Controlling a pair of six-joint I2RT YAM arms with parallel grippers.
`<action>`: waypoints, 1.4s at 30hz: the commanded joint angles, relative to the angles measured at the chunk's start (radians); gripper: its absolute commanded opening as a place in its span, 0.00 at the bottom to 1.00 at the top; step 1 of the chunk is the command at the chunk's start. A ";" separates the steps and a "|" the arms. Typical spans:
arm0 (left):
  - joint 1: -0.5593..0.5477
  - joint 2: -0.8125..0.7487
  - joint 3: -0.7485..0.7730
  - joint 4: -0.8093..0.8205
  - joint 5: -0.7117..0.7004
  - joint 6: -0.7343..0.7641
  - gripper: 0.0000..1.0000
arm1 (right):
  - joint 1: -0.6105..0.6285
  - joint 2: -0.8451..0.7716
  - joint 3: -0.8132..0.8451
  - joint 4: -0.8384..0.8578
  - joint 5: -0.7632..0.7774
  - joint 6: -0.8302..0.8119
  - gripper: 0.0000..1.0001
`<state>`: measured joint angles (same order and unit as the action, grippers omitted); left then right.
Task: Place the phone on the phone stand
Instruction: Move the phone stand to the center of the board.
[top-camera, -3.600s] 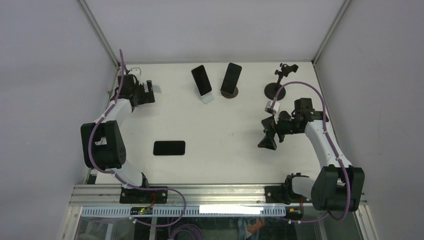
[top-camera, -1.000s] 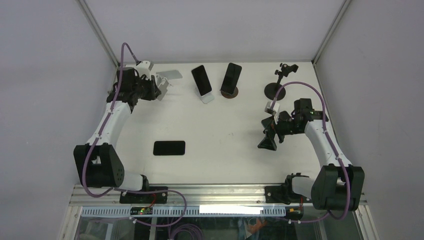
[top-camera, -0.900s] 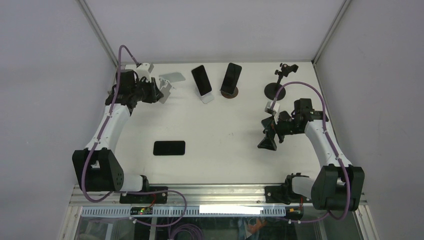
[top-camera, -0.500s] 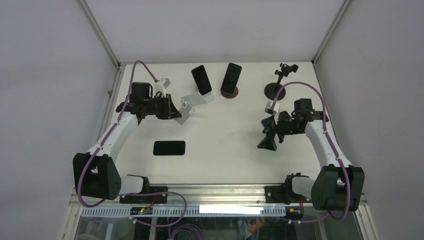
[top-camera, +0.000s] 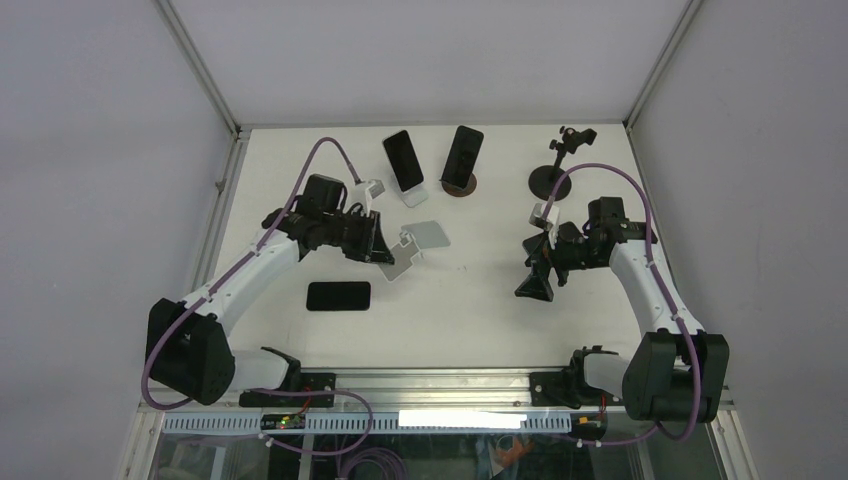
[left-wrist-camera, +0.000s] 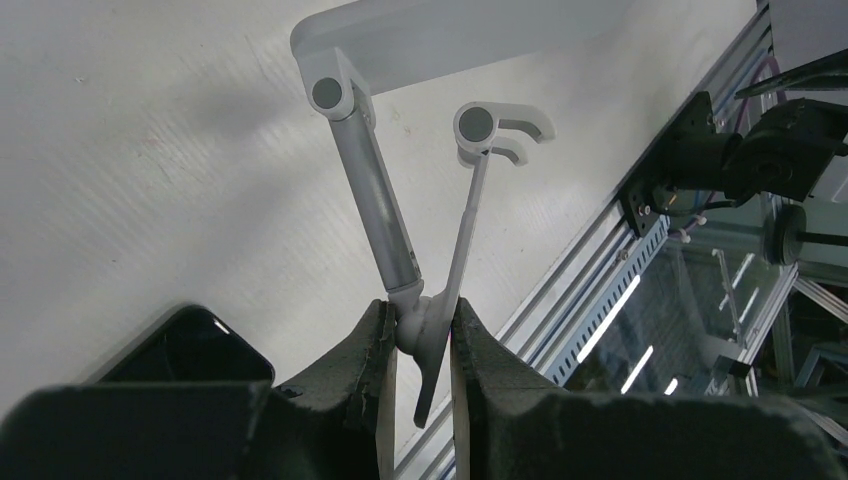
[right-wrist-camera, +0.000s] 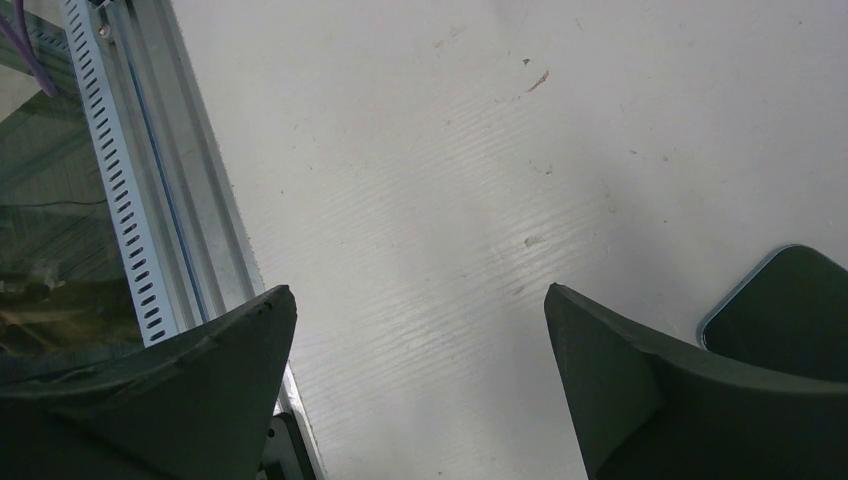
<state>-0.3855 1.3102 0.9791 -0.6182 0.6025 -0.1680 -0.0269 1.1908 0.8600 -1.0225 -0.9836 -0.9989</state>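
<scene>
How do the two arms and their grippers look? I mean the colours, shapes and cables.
Both arms are alike. The left arm and the right arm have white links between bulky black joint housings. A purple cable runs loosely along each arm to the wrist. The left gripper and the right gripper each have two matte black, wedge-shaped fingers. No markings are legible.

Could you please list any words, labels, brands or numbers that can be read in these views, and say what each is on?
None can be read in any view.
The flat phone, left propped phone and right propped phone: screens dark, no logo showing.
The white stand in the left pincer: no marking visible.
The bright strip on the front rail: washed out, unreadable.
</scene>
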 joint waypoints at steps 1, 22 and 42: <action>-0.048 -0.023 0.075 -0.042 -0.011 -0.014 0.00 | -0.005 -0.010 0.024 -0.001 -0.032 -0.023 0.99; -0.337 0.252 0.418 -0.407 -0.265 0.109 0.00 | -0.005 -0.005 0.024 -0.001 -0.029 -0.025 0.99; -0.449 0.715 0.897 -0.863 -0.416 0.235 0.11 | -0.005 -0.005 0.025 -0.004 -0.024 -0.027 0.99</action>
<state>-0.8188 2.0052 1.7649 -1.3670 0.2157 0.0265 -0.0269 1.1912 0.8600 -1.0229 -0.9844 -1.0046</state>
